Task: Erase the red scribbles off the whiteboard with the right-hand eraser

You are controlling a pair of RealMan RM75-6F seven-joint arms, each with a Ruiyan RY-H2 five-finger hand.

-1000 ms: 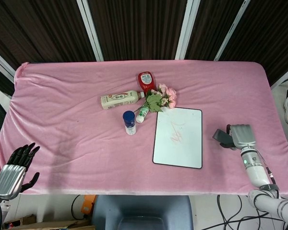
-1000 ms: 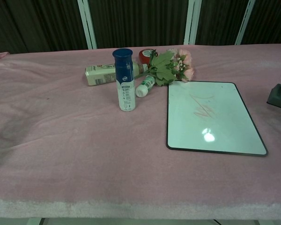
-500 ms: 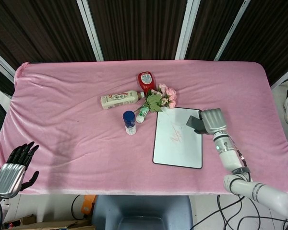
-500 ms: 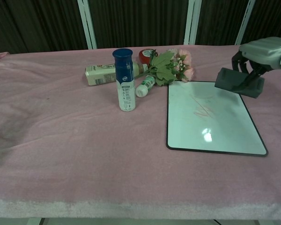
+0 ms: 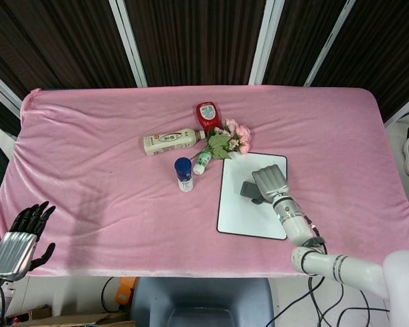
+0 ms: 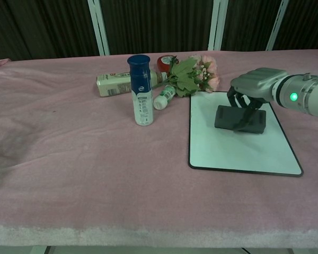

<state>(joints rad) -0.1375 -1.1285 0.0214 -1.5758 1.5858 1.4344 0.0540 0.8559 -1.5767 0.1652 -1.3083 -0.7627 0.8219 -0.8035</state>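
Note:
The whiteboard [image 5: 240,212] [image 6: 238,151] lies flat on the pink cloth, right of centre. My right hand [image 5: 270,182] [image 6: 250,94] grips a dark grey eraser [image 5: 251,190] [image 6: 239,118] and holds it on the board's upper middle. The eraser covers the spot where the red scribbles were drawn, so no red marks show now. My left hand [image 5: 19,235] hangs off the table's near left corner, fingers spread and holding nothing; the chest view does not show it.
Left of the board's top edge lie a bunch of pink flowers [image 5: 230,139] [image 6: 196,74], a small white bottle [image 5: 202,162], an upright blue-capped bottle [image 5: 184,174] [image 6: 140,90], a cream bottle on its side [image 5: 169,142] and a red squeeze bottle lying down.
My right hand has carried the eraser from beyond the board's right edge leftward onto the board, over the red scribbles. The left hand has stayed put.

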